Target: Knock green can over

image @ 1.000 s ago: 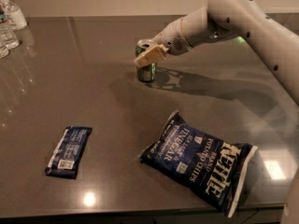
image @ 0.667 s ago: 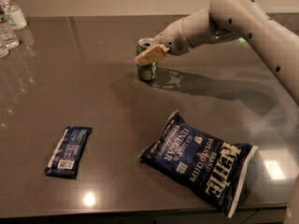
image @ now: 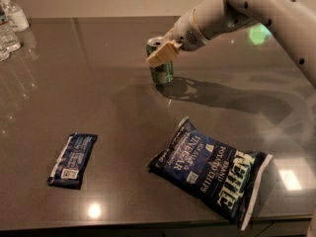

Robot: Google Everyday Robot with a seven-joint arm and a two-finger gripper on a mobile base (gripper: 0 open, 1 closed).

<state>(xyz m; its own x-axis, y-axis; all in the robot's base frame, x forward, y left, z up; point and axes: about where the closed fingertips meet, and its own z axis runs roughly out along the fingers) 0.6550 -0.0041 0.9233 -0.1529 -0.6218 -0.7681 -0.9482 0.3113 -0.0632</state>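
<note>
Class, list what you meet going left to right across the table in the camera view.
Water bottles → dark blue packet → green can, with the claw at its top → Kettle chip bag.

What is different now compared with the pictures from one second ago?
The gripper has closed on the green can and moved up slightly. The gripper stays at the upper part of the green can, which is now slightly tilted. The Kettle chip bag and the small blue packet lie where they were.
</note>
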